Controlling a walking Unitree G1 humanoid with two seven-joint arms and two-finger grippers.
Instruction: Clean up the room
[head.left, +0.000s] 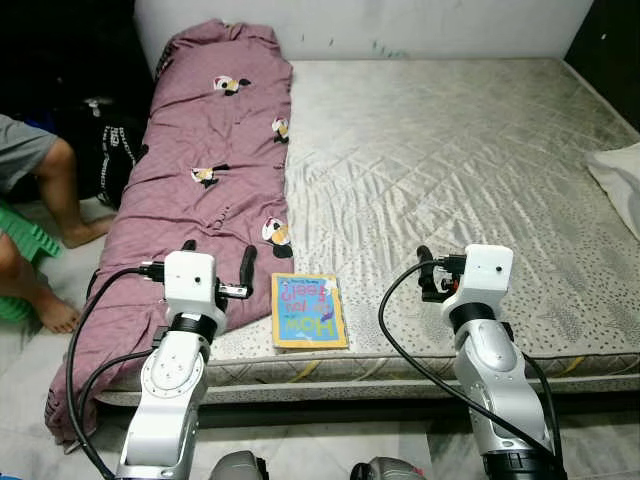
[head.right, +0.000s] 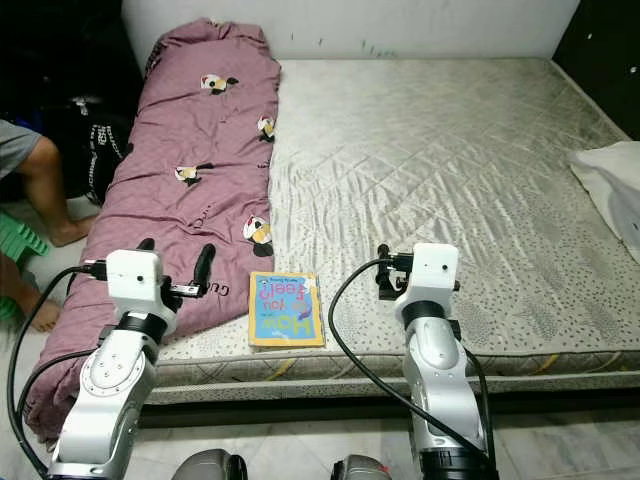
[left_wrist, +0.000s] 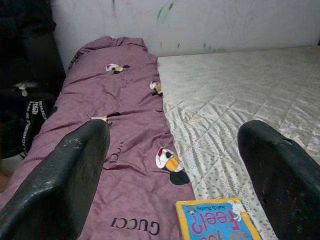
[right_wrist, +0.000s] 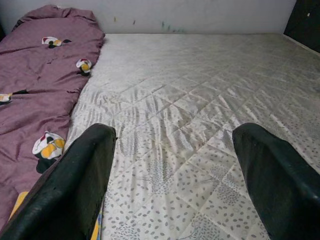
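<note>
Person (head.left: 35, 200) cut off at frame edge, pillow (head.left: 620, 180) cropped at right, book (left_wrist: 217, 220) title partly out of frame.

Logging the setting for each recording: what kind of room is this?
Most likely a bedroom. A wide quilted mattress lies low against a white wall, a purple quilt runs along its left side, and a children's book sits near its front edge.

Mattress (head.left: 460, 170) centre open; quilt (head.left: 205, 170) along left; book (head.left: 308, 310) near edge.

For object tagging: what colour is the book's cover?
Light blue with a yellow border on the book; clearest in the left eye view.
</note>
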